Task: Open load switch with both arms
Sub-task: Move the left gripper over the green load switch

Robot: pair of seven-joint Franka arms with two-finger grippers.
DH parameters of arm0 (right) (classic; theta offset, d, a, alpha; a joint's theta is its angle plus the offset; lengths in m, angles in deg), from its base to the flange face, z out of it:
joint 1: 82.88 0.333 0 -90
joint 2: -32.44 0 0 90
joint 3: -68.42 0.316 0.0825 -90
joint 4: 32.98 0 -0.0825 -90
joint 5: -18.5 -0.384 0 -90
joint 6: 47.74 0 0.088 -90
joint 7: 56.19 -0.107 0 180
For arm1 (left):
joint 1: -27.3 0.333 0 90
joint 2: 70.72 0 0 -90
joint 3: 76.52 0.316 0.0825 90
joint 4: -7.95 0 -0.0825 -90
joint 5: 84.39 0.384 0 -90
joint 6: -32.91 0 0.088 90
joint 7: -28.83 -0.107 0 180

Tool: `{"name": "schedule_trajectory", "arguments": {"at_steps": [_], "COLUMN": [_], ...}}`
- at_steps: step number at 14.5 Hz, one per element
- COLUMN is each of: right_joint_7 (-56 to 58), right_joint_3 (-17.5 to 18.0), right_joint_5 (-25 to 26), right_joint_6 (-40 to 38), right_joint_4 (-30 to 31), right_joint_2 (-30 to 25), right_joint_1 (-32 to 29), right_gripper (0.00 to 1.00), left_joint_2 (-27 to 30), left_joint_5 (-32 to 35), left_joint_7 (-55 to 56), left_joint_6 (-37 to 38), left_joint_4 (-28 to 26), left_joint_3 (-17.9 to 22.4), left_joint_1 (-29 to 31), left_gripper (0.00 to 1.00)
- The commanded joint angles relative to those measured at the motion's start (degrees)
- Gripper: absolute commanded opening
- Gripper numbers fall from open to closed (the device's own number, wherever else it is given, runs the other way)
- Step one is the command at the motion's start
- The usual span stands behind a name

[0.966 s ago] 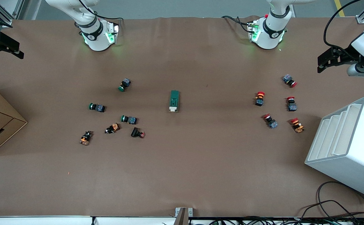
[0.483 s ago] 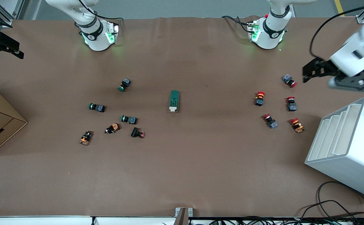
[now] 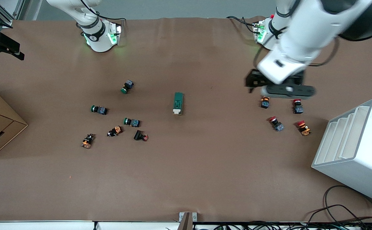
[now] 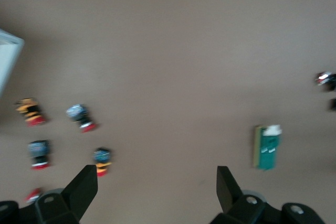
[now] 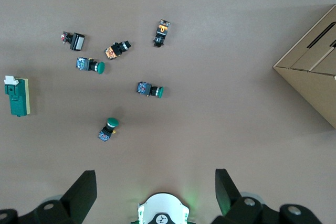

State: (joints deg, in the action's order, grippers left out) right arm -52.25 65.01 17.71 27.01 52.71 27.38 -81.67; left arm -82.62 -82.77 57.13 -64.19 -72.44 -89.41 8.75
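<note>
Approach phase. The right gripper [image 5: 152,190], fingers spread and empty, hangs high over the table beside its own base; that arm waits. The green-capped push buttons [image 3: 100,110] lie toward the right arm's end. The load switch [image 3: 178,103] lies flat at mid-table, untouched, its white toggle [image 3: 176,111] at the end nearer the front camera. The left gripper [image 4: 155,187], fingers spread and empty, is over the red-capped push buttons [image 3: 275,123], well apart from the switch. Next, judged: one gripper must pin the green body while the other works the toggle.
</note>
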Motion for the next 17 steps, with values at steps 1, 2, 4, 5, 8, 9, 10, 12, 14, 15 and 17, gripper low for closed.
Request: {"name": "schedule_trajectory", "arguments": {"at_steps": [1, 2, 4, 5, 8, 9, 10, 12, 14, 15, 17], "right_joint_7": [0.54, 0.45, 0.45, 0.10, -0.25, -0.25, 0.18, 0.36, 0.54, 0.54, 0.72], "right_joint_3": [-0.02, -0.02, -0.02, -0.02, -0.02, -0.02, -0.10, -0.28, -0.46, -0.46, -0.46], "right_joint_5": [-0.09, -0.09, -0.09, -0.09, -0.26, -0.18, -0.18, -0.18, 0.09, 0.26, 0.18], "right_joint_6": [-0.31, -0.40, -0.40, -0.40, 0.04, 0.04, -0.13, 0.56, 1.01, 1.79, 4.08], "right_joint_4": [-0.26, -0.26, -0.61, -0.70, -1.05, -0.79, -1.05, -0.88, -0.97, -0.97, -0.97], "right_joint_2": [-0.04, -0.04, -0.04, -0.04, 0.05, 0.66, 2.58, 4.52, 7.51, 9.00, 13.56], "right_joint_1": [0.02, 0.02, 0.02, 0.02, -0.15, -0.15, -0.59, -0.68, -1.29, -1.64, -3.31], "right_gripper": [1.00, 1.00, 1.00, 1.00, 1.00, 1.00, 1.00, 1.00, 1.00, 1.00, 1.00], "left_joint_2": [-3.20, -3.82, -3.83, -3.74, -4.09, -5.05, -5.50, -6.03, -6.20, -6.99, -10.67], "left_joint_5": [0.92, 1.01, 1.10, 1.45, 10.65, 12.25, 13.13, 16.11, 23.12, 26.03, 34.62], "left_joint_7": [9.28, 13.93, 19.40, 21.08, 30.11, 32.84, 34.96, 38.30, 43.91, 47.16, 52.88], "left_joint_6": [-5.98, -8.26, -13.44, -15.21, -18.99, -20.92, -22.85, -28.12, -33.91, -36.04, -36.41], "left_joint_4": [0.06, -1.43, -5.90, -7.92, -12.06, -13.12, -14.09, -17.77, -22.42, -23.23, -23.32], "left_joint_3": [0.32, 0.41, 0.50, 0.50, 0.06, 0.15, 0.15, 0.15, 0.06, 0.06, 0.06], "left_joint_1": [-6.03, -9.45, -14.03, -16.49, -22.56, -24.24, -25.38, -28.02, -29.25, -30.22, -32.94], "left_gripper": [1.00, 1.00, 1.00, 1.00, 1.00, 1.00, 1.00, 1.00, 1.00, 1.00, 1.00]}}
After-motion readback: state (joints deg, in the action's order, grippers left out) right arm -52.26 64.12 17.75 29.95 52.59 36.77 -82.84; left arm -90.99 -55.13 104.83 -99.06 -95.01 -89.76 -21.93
